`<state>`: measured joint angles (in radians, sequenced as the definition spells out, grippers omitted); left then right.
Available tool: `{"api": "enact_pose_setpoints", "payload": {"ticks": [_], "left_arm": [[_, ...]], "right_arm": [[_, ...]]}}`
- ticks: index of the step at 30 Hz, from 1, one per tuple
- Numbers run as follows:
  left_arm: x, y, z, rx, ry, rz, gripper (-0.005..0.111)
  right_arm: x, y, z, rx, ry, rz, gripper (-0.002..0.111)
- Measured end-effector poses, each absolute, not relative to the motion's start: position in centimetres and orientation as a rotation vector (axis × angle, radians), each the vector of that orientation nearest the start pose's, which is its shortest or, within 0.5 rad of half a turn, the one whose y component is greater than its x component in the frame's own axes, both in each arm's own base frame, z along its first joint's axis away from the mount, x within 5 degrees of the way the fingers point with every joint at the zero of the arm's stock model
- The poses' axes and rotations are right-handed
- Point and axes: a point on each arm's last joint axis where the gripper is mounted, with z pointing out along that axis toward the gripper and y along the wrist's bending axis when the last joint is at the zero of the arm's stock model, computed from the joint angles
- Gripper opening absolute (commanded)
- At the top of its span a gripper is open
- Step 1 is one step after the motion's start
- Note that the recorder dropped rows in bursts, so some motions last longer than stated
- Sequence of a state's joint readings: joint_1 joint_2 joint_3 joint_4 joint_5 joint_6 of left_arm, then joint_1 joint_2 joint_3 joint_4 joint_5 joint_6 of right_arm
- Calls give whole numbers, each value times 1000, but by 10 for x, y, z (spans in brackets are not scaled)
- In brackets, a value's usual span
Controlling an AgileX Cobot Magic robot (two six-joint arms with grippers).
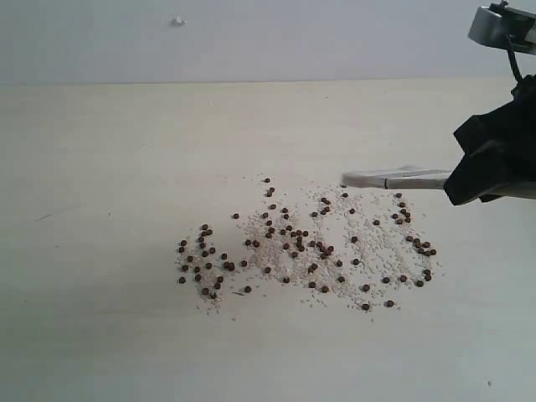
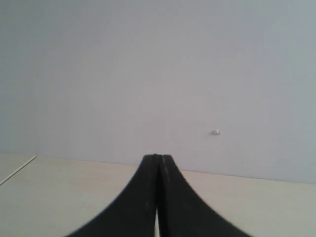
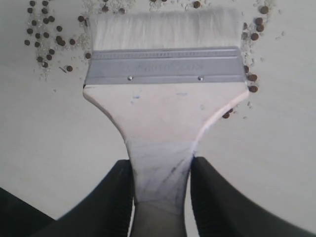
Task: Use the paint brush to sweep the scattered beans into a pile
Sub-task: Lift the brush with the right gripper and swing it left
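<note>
Dark reddish-brown beans [image 1: 306, 251] lie scattered with fine whitish crumbs across the middle of the pale table [image 1: 109, 151]. My right gripper [image 3: 161, 170] is shut on the handle of the paint brush [image 3: 165, 106]. In the exterior view the paint brush [image 1: 394, 178] juts leftward from the right gripper [image 1: 456, 177], flat and level just above the beans' far right part. The whitish bristles [image 3: 163, 29] hang over some beans [image 3: 47, 37]. My left gripper [image 2: 158, 163] is shut with nothing in it, pointing at the wall; it does not show in the exterior view.
A pale wall [image 1: 251, 38] rises behind the table and bears a small white mark [image 1: 177, 22]. The bare tabletop reaches to the left and in front of the beans.
</note>
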<state>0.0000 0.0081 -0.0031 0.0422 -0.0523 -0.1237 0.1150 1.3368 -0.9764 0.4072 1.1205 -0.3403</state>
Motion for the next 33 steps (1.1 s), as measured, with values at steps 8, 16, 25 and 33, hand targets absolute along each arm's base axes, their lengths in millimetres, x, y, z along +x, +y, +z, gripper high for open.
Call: {"api": "enact_pose_setpoints", "payload": {"ticks": [8, 16, 25, 33], "left_arm": [[49, -1, 243, -202, 1133, -341, 0], [46, -2, 250, -242, 1044, -449, 0], [42, -12, 255, -193, 992, -644, 0], [72, -26, 251, 59, 1252, -446, 0]], "right_arm": [[232, 60, 277, -499, 2824, 517, 0], [233, 59, 277, -566, 2797, 497, 0], [242, 59, 270, -559, 2795, 473, 0], [252, 61, 251, -547, 2870, 507, 0]]}}
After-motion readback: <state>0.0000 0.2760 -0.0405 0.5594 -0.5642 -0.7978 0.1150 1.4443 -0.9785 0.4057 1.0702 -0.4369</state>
